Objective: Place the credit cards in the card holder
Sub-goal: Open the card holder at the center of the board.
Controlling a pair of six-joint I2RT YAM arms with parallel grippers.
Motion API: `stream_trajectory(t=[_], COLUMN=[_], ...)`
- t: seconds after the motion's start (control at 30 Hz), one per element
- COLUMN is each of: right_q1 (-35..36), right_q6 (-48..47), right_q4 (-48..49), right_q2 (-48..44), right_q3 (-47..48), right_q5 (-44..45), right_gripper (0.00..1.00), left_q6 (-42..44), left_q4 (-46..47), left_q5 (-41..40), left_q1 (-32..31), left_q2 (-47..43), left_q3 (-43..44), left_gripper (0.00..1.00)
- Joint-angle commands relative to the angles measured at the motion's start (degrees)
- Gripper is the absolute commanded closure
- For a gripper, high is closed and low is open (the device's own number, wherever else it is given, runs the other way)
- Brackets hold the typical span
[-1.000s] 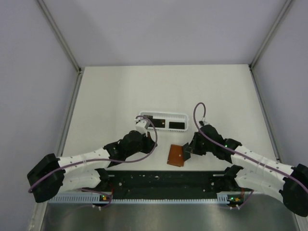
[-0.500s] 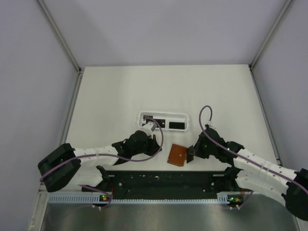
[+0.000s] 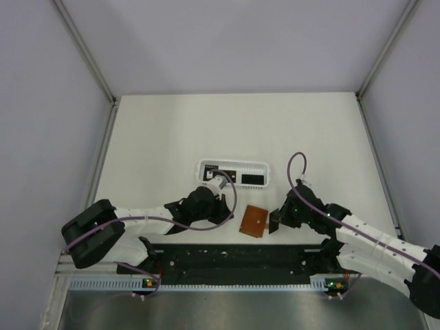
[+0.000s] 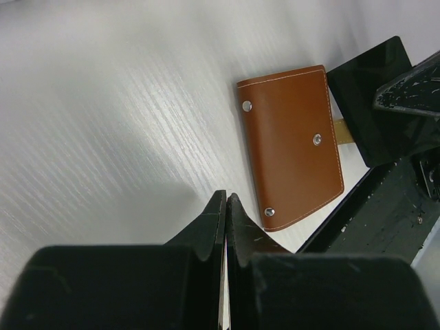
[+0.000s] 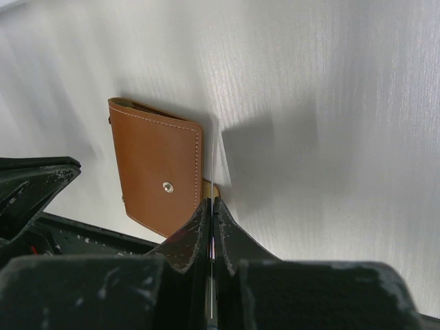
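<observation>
One credit card [image 4: 371, 103] lifted, none seen stowed, the card holder [image 3: 253, 221] shut
The brown card holder lies flat on the table [image 3: 172, 130] with its outer face and snaps up and its tab sticking out at one edge, so by my reading it must be opened before anything can go in. The right gripper [image 5: 212, 210] sits at its 3 o'clock, jaws pinched on the credit card, which stands on edge just beside the holder. The left gripper [image 4: 225, 206] waits at its 9 o'clock, jaws pressed together with nothing visible between them. More black cards [image 3: 251, 179] lie in the white basket [image 3: 232, 163] at the holder's 11 o'clock, so most of the job looks undone: open the holder, slide this card in, then fetch the others
</observation>
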Motion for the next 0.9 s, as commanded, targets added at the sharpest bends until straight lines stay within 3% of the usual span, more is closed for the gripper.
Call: stream_trajectory(t=[0.0, 0.33, 0.6, 0.87], right_q1=[0.6, 0.6, 0.6, 0.6], right_q6=[0.3, 0.8, 0.7, -0.3], right_q4=[1.8, 12.2, 15.3, 18.5], right_q2=[0.6, 1.8, -2.1, -3.3], right_q3=[-0.8, -4.4, -6.2, -7.3], right_q5=[0.0, -5.6, -6.1, -7.4], right_gripper=[1.00, 1.00, 1.00, 1.00], left_q6=[0.0, 0.6, -0.2, -1.7], left_q4=[3.8, 5.9, 14.9, 16.9], left_q5=[1.2, 5.5, 12.8, 12.3], left_q1=[-0.2, -0.3, -0.4, -0.5], left_q2=[0.4, 3.8, 9.8, 11.0], left_q3=[1.9, 2.6, 1.1, -0.1], left_gripper=[1.00, 1.00, 1.00, 1.00])
